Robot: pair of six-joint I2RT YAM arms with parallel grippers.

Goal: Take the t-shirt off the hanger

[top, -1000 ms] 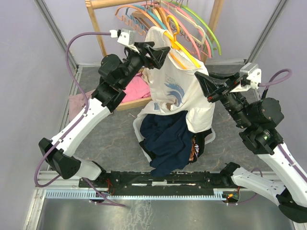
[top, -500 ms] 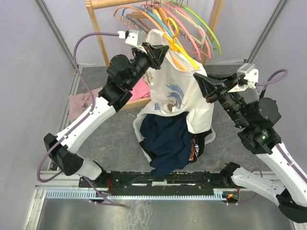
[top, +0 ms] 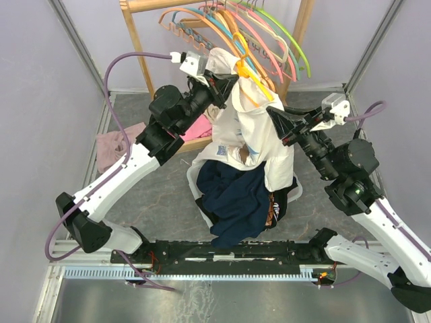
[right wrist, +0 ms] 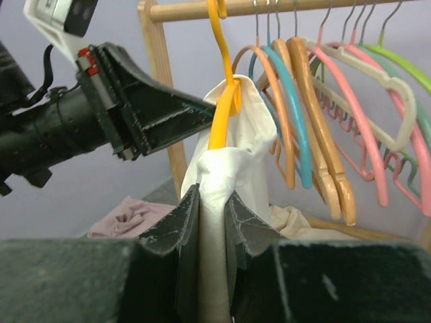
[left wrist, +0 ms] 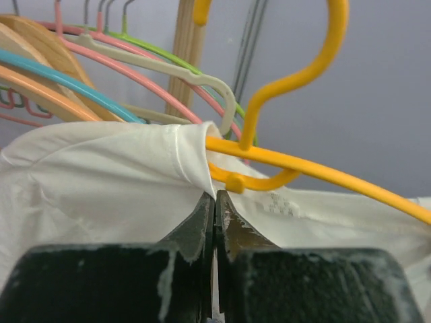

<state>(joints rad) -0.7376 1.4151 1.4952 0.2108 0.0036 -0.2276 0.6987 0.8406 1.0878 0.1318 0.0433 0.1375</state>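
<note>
In the left wrist view, the yellow hanger (left wrist: 316, 170) was cut at its hook top by the upper edge and along its arm by the right edge. The print on the collar label (left wrist: 279, 202) was too blurred to read. Overhead, the t-shirt (top: 252, 128) had its printed front folded mostly from sight, and the wooden rack (top: 139, 47) was cropped at the top.

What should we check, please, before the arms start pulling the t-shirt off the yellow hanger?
1. The left gripper is shut on the t-shirt collar: ok.
2. The right gripper has shirt cloth between its jaws: ok.
3. The yellow hanger is hooked on the rail: not ok; its hook is free in the air.
4. The left grip takes cloth only, not the hanger: cannot tell; it closes right under the hanger's neck.
5. Shirt free of the hanger: not ok; the hanger arm runs inside the collar.
6. Room from the neighbouring hangers: not ok; they hang close beside.
</note>
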